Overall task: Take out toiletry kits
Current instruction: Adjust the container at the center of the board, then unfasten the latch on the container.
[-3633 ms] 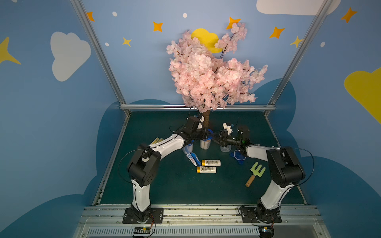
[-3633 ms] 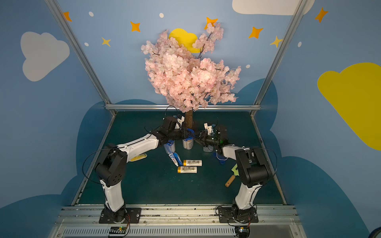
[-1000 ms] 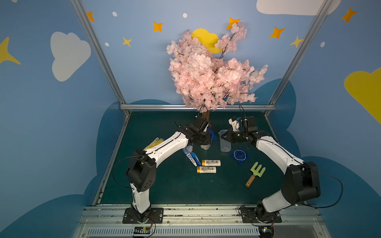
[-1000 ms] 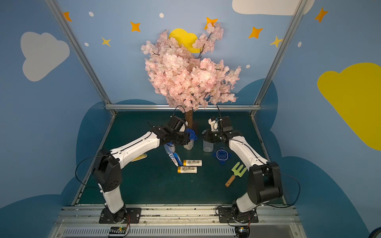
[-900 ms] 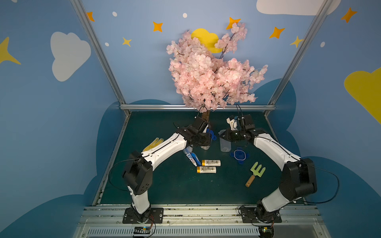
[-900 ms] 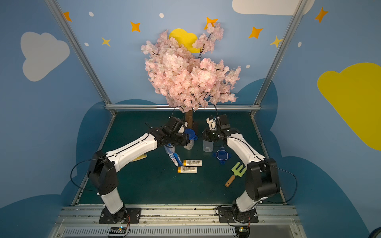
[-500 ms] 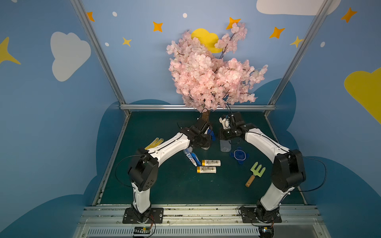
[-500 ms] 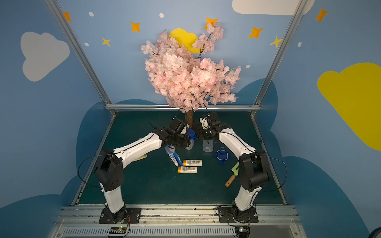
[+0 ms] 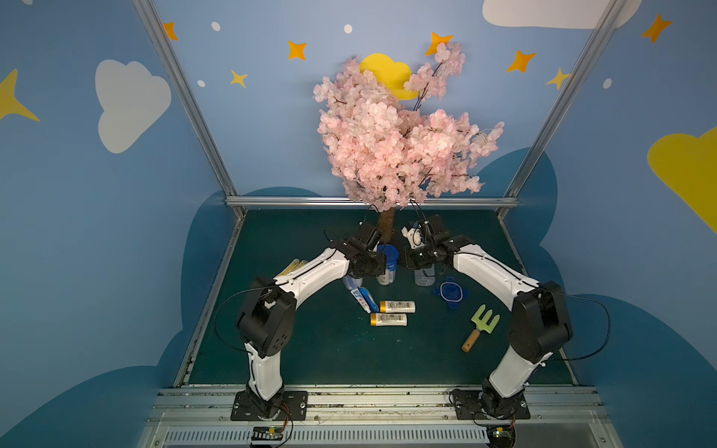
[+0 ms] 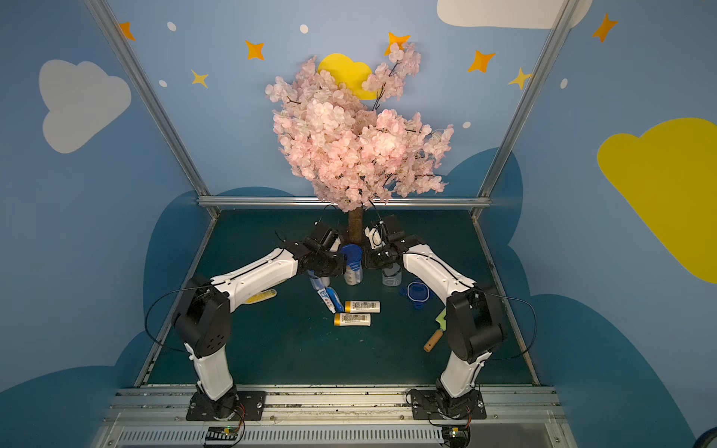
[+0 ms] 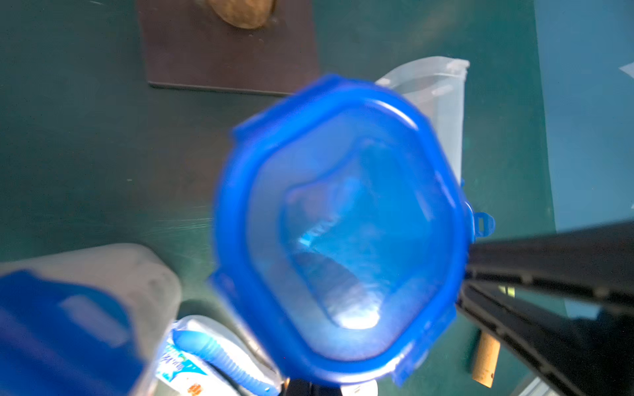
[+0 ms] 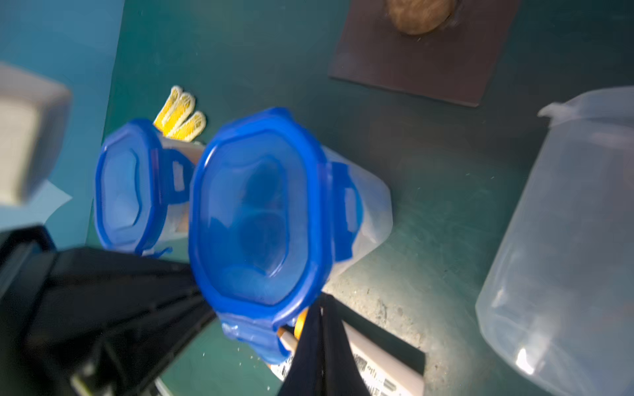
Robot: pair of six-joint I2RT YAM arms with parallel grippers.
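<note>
Since a second ago the right arm has swung inward from above the open clear plastic jar. Both arms now meet at the middle clear plastic jar with the blue clip lid, just in front of the pink blossom tree's trunk. The right gripper has its fingers pressed together on nothing, their tip at the lid's near clip. The left gripper comes at the lid from the opposite side, its fingers under the rim, gripping the jar.

Part of the kits is already out on the green bench: two small white bottles with yellow-orange caps, a slim white toothpaste tube with blue-red print and a narrow blue wrapped piece. Pale pieces show through the middle jar's wall, under the lid.

The danger, I judge, is that only the left gripper holds the jar, just under its lid. It looks tall, narrow and light, so prying at the rim with a clip still latched could lift or tip the whole jar rather than free the lid. It could then fall against the second lidded clear jar just beside it, or onto the pieces in front. Closed fingers may also slip off a smooth clip. The wrist views are blurred, so I cannot tell how many clips are undone
</note>
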